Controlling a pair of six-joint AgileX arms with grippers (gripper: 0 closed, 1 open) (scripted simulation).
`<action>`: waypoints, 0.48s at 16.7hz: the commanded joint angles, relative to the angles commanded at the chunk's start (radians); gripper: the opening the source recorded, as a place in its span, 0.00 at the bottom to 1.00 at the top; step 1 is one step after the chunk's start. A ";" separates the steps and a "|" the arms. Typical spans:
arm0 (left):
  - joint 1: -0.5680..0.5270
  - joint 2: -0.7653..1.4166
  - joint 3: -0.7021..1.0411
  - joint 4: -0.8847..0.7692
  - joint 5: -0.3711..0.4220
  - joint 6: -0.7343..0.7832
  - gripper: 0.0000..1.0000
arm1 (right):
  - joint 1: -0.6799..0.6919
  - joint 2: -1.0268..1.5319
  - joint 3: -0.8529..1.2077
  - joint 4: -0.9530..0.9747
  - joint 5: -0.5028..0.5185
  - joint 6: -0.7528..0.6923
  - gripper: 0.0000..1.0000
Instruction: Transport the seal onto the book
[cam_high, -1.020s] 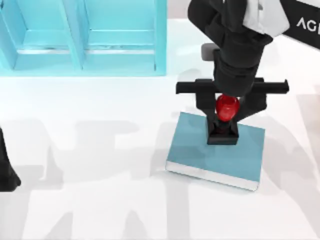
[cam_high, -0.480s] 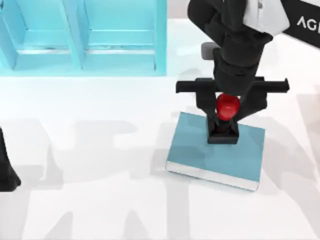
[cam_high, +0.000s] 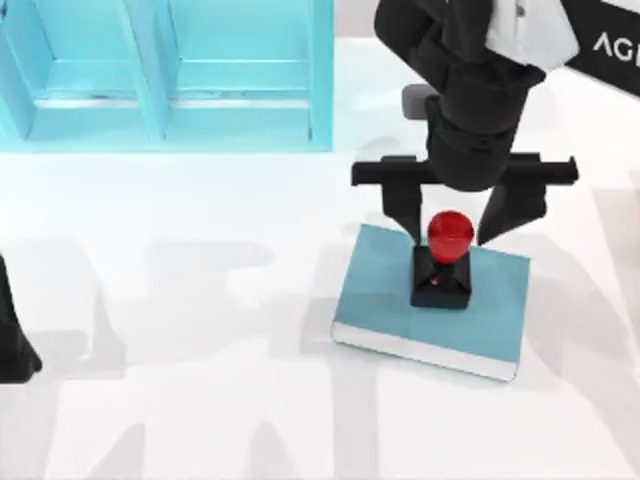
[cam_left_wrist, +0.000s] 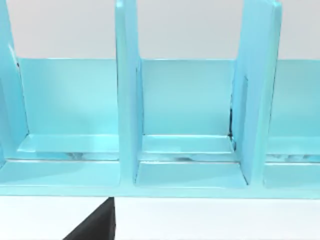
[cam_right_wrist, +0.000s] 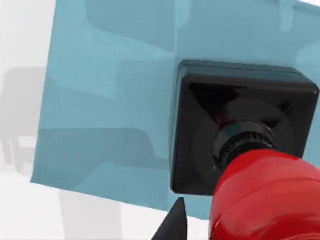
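Top view: the seal (cam_high: 443, 258) stands upright on the book (cam_high: 390, 300), base flat on the teal cover, in the book's far half and slightly right of its centre. This placement matches the task goal; transport appears complete. The book lies flat on the table (cam_high: 200, 350), right of centre and near of the shelf (cam_high: 165, 75). The right gripper (cam_high: 450, 225) hangs above the far edge of the book, fingers pointing down and spread wide. One finger stands left of the red knob and one right, both clear of it; nothing is held. The spread suits a straight lift with no contact against the knob. The right arm reaches in from the far right, wrist roughly vertical over the seal. The left arm (cam_high: 12, 340) is parked at the left edge of the table.

Left wrist view: the camera faces the shelf (cam_left_wrist: 190, 125) and its open compartments. A dark finger (cam_left_wrist: 97, 227) shows at the frame edge; whether the left gripper is open cannot be told.

Right wrist view: the camera looks down on the seal (cam_right_wrist: 245, 145), its black base seated fully on the book (cam_right_wrist: 110, 100). One dark fingertip (cam_right_wrist: 172, 225) stands apart from the base.
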 joint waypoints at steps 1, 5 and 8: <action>0.000 0.000 0.000 0.000 0.000 0.000 1.00 | 0.000 0.000 0.000 0.000 0.000 0.000 0.90; 0.000 0.000 0.000 0.000 0.000 0.000 1.00 | 0.000 0.000 0.000 0.000 0.000 0.000 1.00; 0.000 0.000 0.000 0.000 0.000 0.000 1.00 | 0.000 0.000 0.000 0.000 0.000 0.000 1.00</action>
